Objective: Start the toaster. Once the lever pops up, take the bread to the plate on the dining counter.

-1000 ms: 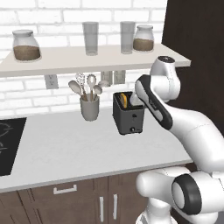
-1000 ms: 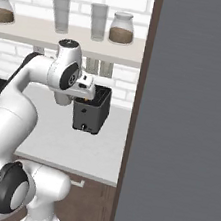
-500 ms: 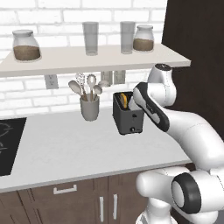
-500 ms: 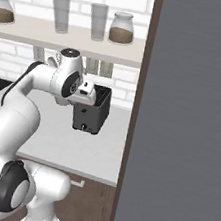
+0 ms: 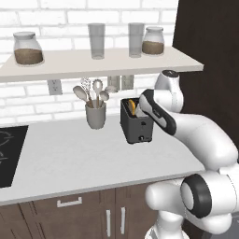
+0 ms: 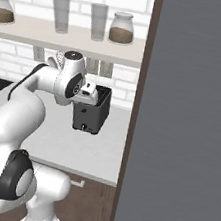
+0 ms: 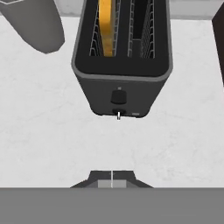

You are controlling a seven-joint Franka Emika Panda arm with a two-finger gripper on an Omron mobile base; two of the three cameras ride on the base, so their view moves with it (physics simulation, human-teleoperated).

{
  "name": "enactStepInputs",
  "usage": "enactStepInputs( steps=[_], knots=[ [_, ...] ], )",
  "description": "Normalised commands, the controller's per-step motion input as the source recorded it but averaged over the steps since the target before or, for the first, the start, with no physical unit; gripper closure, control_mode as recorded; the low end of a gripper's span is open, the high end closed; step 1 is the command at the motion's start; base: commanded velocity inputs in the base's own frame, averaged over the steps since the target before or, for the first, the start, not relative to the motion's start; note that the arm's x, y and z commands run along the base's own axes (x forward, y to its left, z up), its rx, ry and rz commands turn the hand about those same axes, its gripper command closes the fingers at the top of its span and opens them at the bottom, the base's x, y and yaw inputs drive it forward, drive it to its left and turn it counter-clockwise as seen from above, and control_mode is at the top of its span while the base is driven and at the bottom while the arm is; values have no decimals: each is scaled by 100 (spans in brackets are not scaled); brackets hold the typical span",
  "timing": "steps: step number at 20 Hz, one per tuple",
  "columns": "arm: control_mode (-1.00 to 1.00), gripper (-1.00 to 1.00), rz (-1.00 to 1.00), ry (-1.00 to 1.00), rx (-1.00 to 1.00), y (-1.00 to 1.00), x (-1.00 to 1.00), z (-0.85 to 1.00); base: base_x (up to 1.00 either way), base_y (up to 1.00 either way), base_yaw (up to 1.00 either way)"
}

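Here the toaster (image 7: 121,61) points its knobbed narrow end at the closed, empty pincer (image 7: 112,176), slots running away.

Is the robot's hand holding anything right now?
No. The gripper is shut on nothing, above the counter in front of the toaster. The bread sits in its slot.

Kitchen: worktop (image 5: 84,158), cooktop (image 5: 9,154), toaster (image 5: 136,122), jar shelf (image 5: 93,63).

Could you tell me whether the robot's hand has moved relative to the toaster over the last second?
Yes. In the right base view the hand has dropped a little, from just above the toaster's front top rim to about level with it; the toaster itself has stayed put.
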Motion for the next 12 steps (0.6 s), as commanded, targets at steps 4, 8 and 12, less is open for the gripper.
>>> enactStepInputs(
  steps=[4, 8, 12],
  knots=[
    [-100, 100, 0, 0, 0, 0, 14, -11, 0, 0, 0],
    [-100, 100, 0, 0, 0, 0, 11, -13, 0, 0, 0],
    [-100, 100, 0, 0, 0, 0, 6, -15, 0, 0, 0]
  ],
)
